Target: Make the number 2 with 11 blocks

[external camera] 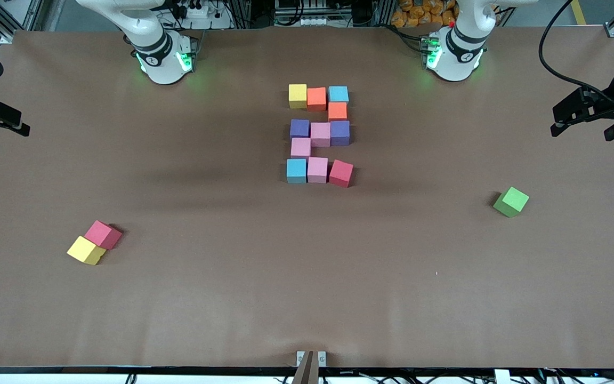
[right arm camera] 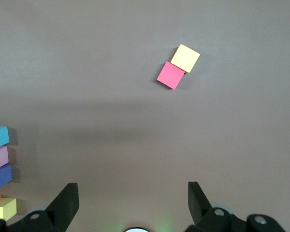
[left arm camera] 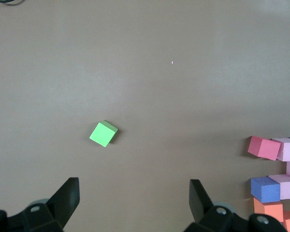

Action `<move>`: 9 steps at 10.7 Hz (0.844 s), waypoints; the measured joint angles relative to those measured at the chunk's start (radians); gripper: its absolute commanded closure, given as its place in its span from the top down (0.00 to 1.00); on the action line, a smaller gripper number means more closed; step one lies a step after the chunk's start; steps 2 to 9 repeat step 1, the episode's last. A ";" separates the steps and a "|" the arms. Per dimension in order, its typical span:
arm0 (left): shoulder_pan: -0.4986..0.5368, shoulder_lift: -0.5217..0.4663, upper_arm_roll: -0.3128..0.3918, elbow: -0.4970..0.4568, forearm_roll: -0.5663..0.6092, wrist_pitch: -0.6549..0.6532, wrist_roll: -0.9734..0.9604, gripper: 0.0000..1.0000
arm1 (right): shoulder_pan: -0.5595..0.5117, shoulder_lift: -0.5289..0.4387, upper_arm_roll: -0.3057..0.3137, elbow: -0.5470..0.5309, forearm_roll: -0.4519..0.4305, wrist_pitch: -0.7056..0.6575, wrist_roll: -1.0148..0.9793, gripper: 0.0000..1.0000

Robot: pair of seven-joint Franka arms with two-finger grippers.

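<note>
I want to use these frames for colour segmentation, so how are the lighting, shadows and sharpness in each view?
Front view: even, soft light; broad faint shadow bands lie on the table near the number 2; green glow by both arm bases. Left wrist view: green cube sharp, short shadow. Right wrist view: a wide soft shadow band crosses the table, cubes crisp; green glow and a bright white spot at the bottom edge.
</note>
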 measured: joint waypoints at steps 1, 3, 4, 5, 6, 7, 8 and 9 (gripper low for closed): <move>-0.001 0.000 0.000 0.000 0.000 -0.007 0.000 1.00 | 0.000 0.000 0.000 0.000 0.000 0.000 0.000 1.00; -0.001 0.000 0.000 0.000 0.000 -0.007 0.000 1.00 | 0.000 0.000 0.000 0.000 0.000 0.000 0.000 1.00; -0.001 0.000 0.000 0.000 0.000 -0.007 0.000 1.00 | 0.000 0.000 0.000 0.000 0.000 0.000 0.000 1.00; -0.001 0.000 0.000 0.000 0.000 -0.007 0.000 1.00 | 0.000 0.000 0.000 0.000 0.000 0.000 0.000 1.00; -0.001 0.000 0.000 0.000 0.000 -0.007 0.000 1.00 | 0.000 0.000 0.000 0.000 0.000 0.000 0.000 1.00; -0.001 0.000 0.000 0.000 0.000 -0.007 0.000 1.00 | 0.000 0.000 0.000 0.000 0.000 0.000 0.000 1.00; -0.001 0.000 0.000 0.000 0.000 -0.007 0.000 1.00 | 0.000 0.000 0.000 0.000 0.000 0.000 0.000 1.00; -0.001 0.000 0.000 0.000 0.000 -0.007 0.000 1.00 | 0.000 0.000 0.000 0.000 0.000 0.000 0.000 1.00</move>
